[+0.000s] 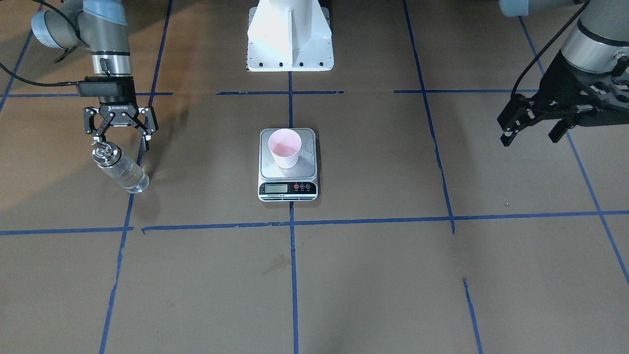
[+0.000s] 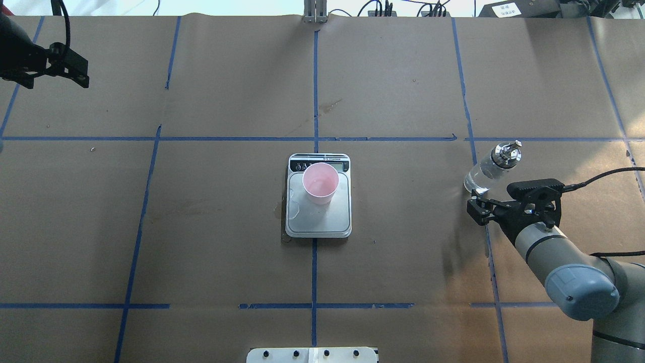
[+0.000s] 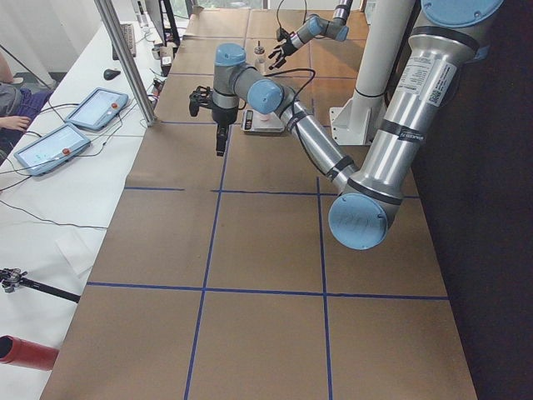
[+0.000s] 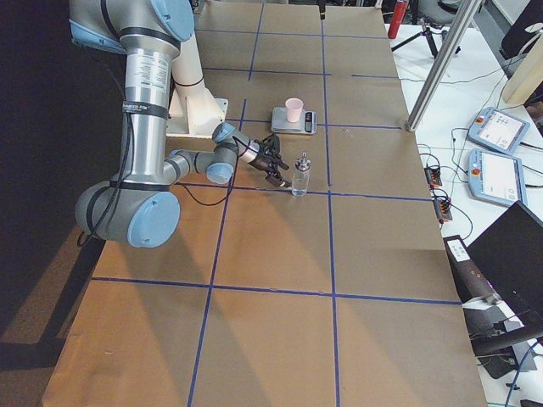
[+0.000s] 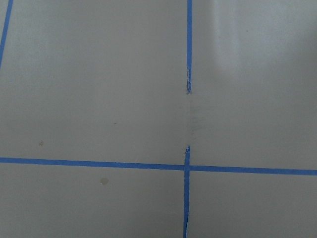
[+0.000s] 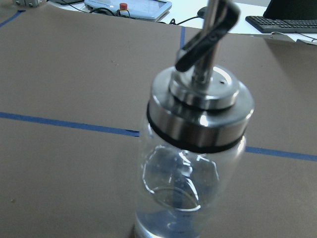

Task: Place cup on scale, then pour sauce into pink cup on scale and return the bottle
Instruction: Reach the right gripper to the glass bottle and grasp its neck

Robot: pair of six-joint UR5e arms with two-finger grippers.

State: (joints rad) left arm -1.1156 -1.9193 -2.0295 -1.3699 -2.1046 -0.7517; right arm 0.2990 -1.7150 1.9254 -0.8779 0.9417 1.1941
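The pale pink cup [image 1: 284, 147] [image 2: 320, 182] stands upright on the steel plate of the scale [image 1: 305, 168] [image 2: 322, 222] at the table's middle. The clear glass bottle [image 1: 120, 169] [image 2: 486, 169] [image 4: 300, 175] with its metal cap [image 6: 200, 111] stands on the brown paper toward my right side. A little clear sauce [image 6: 168, 223] shows at its bottom. My right gripper [image 1: 120, 140] [image 2: 511, 206] is open just behind the bottle, fingers spread wide and holding nothing. My left gripper [image 1: 530, 137] [image 2: 55, 78] hangs open and empty far off to the left. No liquid can be made out in the cup.
Blue tape lines [image 5: 187, 168] grid the paper-covered table. The white robot base [image 1: 290, 34] stands behind the scale. Tablets [image 4: 501, 131] and cables lie on a side bench beyond the table's far edge, and a person's arm [image 3: 10, 122] shows there.
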